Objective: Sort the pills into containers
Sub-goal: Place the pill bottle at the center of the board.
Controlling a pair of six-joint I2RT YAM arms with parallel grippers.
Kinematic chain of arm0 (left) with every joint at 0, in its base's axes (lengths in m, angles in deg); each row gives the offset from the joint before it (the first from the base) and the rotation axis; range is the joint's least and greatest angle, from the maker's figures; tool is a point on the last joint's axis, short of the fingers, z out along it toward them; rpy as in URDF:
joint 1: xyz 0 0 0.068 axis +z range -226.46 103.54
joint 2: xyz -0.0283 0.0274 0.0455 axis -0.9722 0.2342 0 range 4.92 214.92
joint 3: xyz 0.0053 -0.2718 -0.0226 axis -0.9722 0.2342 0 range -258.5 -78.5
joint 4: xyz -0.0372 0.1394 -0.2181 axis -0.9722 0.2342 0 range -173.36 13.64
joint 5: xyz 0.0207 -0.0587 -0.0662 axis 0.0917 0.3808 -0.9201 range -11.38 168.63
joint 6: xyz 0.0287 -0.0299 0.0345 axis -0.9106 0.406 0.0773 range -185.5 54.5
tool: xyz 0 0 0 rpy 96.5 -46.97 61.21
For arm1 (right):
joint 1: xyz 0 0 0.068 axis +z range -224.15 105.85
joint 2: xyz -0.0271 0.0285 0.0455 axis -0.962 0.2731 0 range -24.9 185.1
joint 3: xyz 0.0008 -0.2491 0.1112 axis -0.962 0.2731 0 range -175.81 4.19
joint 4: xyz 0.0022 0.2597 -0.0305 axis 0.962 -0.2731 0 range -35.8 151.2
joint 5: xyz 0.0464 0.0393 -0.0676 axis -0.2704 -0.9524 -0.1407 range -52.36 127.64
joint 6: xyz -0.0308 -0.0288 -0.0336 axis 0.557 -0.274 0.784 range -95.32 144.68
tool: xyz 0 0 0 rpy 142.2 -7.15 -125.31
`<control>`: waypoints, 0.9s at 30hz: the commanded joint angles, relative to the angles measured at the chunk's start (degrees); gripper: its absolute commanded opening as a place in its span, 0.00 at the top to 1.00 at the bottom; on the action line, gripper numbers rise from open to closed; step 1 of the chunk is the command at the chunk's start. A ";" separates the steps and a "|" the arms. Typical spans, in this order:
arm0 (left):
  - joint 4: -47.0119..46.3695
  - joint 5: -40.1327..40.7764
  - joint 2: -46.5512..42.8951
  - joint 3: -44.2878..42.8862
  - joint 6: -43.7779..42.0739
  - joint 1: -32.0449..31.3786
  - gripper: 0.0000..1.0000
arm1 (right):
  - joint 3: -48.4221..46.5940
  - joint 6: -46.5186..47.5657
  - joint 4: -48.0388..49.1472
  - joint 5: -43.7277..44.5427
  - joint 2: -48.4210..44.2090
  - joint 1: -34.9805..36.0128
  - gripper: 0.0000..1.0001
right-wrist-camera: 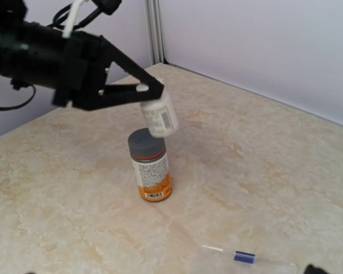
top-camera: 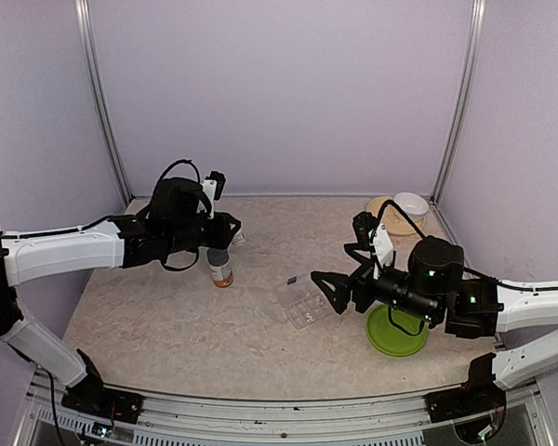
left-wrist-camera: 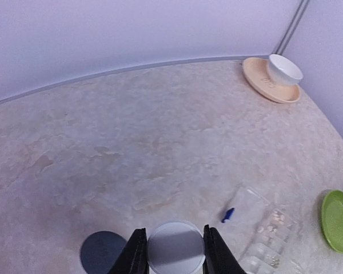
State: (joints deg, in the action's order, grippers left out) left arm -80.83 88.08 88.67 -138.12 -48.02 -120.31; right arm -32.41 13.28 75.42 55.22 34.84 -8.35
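The left gripper (left-wrist-camera: 175,240) has its fingers (left-wrist-camera: 136,257) closed narrowly on a small white bottle (left-wrist-camera: 176,248). In the left wrist view the bottle's round end fills the gap between them. The right wrist view shows this bottle tilted directly over the grey cap of an upright amber bottle (right-wrist-camera: 150,171); whether the two touch I cannot tell.

The right gripper (top-camera: 324,293) shows clearly in the top view alone, its fingers spread wide with nothing between them, at the right edge of the clear pill organiser (top-camera: 305,307). The organiser lies flat near the table's middle, a little toward the right, with a small dark blue piece (left-wrist-camera: 228,214) by its far end.

A green plate (top-camera: 395,334) lies toward the near right corner. A white bowl (top-camera: 411,204) sits on a tan plate (top-camera: 379,206) in the far right corner. The table (top-camera: 167,316) is mottled beige, enclosed by pale lilac walls (top-camera: 279,93).
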 commanded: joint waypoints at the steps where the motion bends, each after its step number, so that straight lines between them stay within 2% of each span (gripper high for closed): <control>1: 3.59 12.36 1.18 -1.91 -2.90 2.13 0.89 | 0.01 0.63 -0.50 0.95 0.12 -0.67 0.00; 4: 5.21 17.41 2.64 -2.85 -3.51 4.10 0.89 | -0.26 0.72 -0.35 0.58 0.86 -0.67 0.00; 11: 4.52 19.98 5.23 -1.42 -2.73 10.36 0.89 | 0.05 0.54 -0.48 0.38 0.91 -0.67 0.00; 19: 2.76 17.94 10.03 -0.07 -1.23 15.28 0.89 | 0.46 0.08 -0.69 0.87 0.90 -0.76 0.00; 27: -0.25 16.44 15.03 1.44 -0.48 17.23 0.89 | 0.66 -0.44 -0.51 0.79 1.41 -0.76 0.00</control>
State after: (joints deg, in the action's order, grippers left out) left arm -78.19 105.63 102.04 -138.07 -49.14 -103.83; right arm -32.38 13.26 74.70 55.51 35.87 -8.68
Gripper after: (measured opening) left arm 0.282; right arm 0.996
